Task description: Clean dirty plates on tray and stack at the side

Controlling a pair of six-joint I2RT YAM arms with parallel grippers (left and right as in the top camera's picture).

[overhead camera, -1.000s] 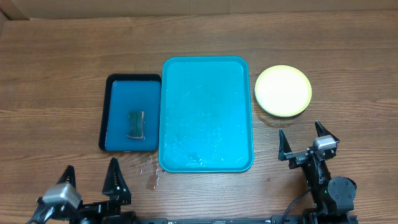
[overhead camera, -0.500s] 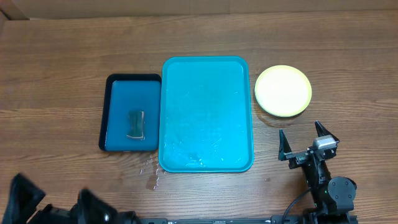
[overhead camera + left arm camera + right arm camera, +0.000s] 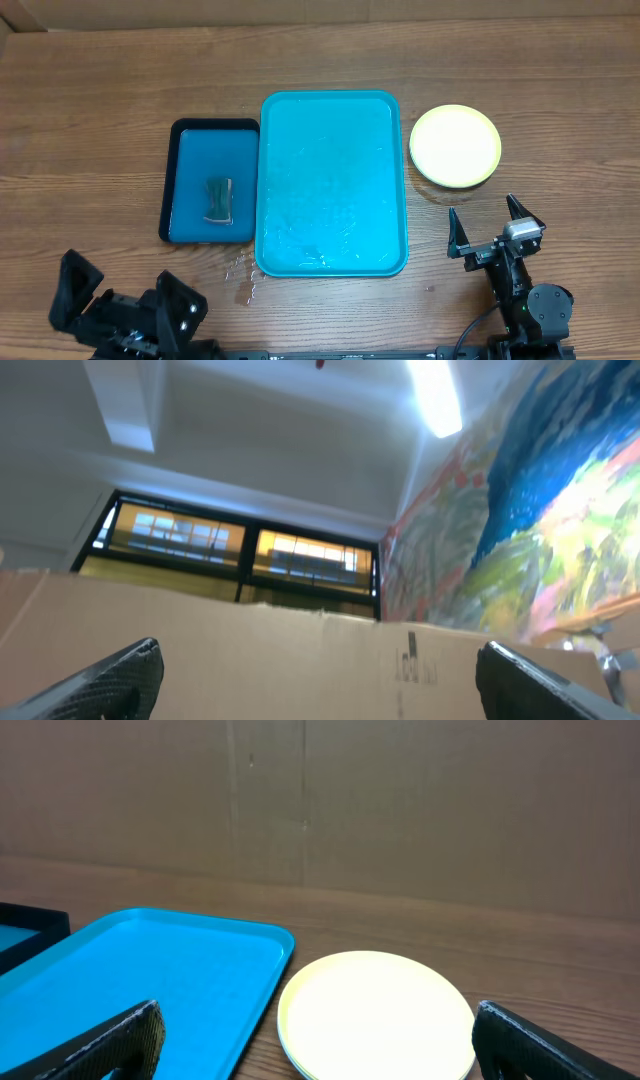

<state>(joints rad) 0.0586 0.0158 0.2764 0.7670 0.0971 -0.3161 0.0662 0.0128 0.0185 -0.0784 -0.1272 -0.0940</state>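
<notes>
The turquoise tray (image 3: pixel 332 182) lies mid-table with wet streaks and no plate on it; its far right corner shows in the right wrist view (image 3: pixel 150 975). A pale yellow-green plate (image 3: pixel 455 145) rests on the table just right of the tray, with layered rims at its edge (image 3: pixel 378 1015). My right gripper (image 3: pixel 495 228) stands open just short of that plate, which lies beyond its fingertips (image 3: pixel 320 1055). My left gripper (image 3: pixel 128 302) is open at the front left, tilted upward; its view (image 3: pixel 320 690) holds only ceiling, a window, a colourful mural and a cardboard wall.
A smaller dark-blue tray (image 3: pixel 186 150) with a black rim sits against the turquoise tray's left side, holding a dark sponge (image 3: pixel 218 198). Water drops (image 3: pixel 243 280) lie on the wood near the tray's front left corner. A cardboard wall (image 3: pixel 400 810) closes the back.
The left gripper has swung from pointing forward over the table to tilting up, shifting along the front edge. The right gripper, plate and trays have not moved.
</notes>
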